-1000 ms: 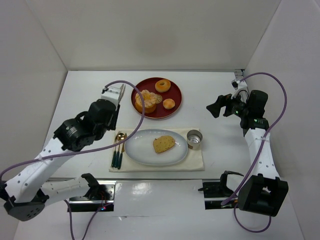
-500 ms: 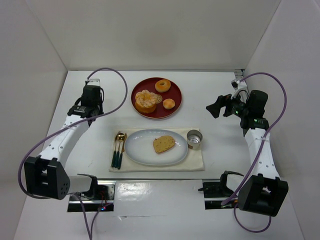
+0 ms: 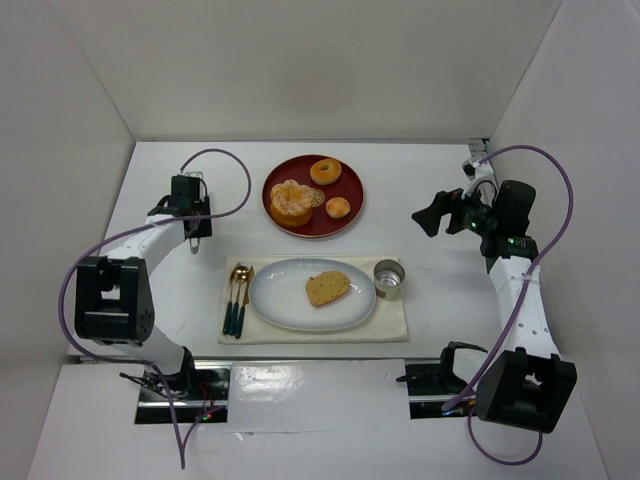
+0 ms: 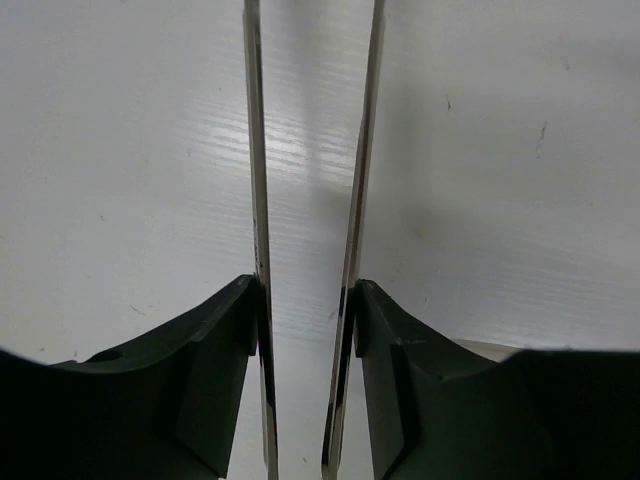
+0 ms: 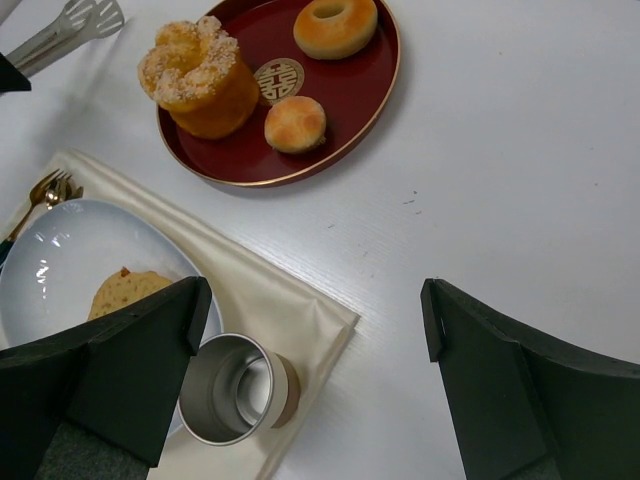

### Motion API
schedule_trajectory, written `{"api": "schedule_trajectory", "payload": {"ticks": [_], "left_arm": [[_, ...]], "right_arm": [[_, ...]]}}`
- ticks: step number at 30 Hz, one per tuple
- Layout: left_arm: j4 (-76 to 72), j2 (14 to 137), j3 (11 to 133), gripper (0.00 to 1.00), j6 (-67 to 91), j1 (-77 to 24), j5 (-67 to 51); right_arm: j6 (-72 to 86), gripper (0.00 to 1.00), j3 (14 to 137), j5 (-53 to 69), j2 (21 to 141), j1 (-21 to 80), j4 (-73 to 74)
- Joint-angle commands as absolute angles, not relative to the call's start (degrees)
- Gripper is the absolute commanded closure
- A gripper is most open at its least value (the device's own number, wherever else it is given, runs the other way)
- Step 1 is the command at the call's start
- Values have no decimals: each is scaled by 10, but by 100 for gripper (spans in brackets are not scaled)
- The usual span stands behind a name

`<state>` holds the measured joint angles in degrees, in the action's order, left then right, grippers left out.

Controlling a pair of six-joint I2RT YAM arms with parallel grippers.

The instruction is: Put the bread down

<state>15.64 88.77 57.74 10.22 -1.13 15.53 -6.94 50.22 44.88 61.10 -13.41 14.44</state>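
The bread (image 3: 327, 288), a golden-tan slice with a darker crust, lies flat on the pale blue plate (image 3: 275, 300). It shows partly in the right wrist view (image 5: 125, 295), behind my own finger. My left gripper (image 3: 194, 222) is left of the red tray, over bare table. It is shut on metal tongs (image 4: 258, 200), whose two blades run between its fingers (image 4: 230, 330) with nothing in them. The tongs' tips show in the right wrist view (image 5: 80, 22). My right gripper (image 3: 432, 215) is open and empty, raised right of the tray; its midpoint lies over bare table (image 5: 312, 290).
A red tray (image 3: 350, 215) holds a lobed orange pastry (image 3: 290, 203), a ring donut (image 3: 325, 170) and a small bun (image 3: 338, 208). The plate sits on a cream cloth (image 3: 395, 322) with a metal cup (image 3: 389, 279) and cutlery (image 3: 237, 295).
My left arm has swung left and pulled back from the tray, tongs still in its grip. The bread stays on the plate. The right arm has not moved.
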Motion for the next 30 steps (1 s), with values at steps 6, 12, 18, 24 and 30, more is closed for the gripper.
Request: {"api": "schedule_trajectory", "payload": {"ticks": [6,12,18,24,30], "left_arm": [[192,968,618,37,112,15,117],[207,987,622,34,117,21,106],[213,971,622,12,122,26,99],[213,901,622,0,137,26,82],[242,766,659,0,159,-31,94]], "right_arm": [[-75,0,517,460,600,-137,144],[-75,0,517,465,600,-137,144],[-75,0,517,465,600,-137,144],[-75,0,517,465,600,-137,144],[-69,0,517,453,600,-137,144]]}}
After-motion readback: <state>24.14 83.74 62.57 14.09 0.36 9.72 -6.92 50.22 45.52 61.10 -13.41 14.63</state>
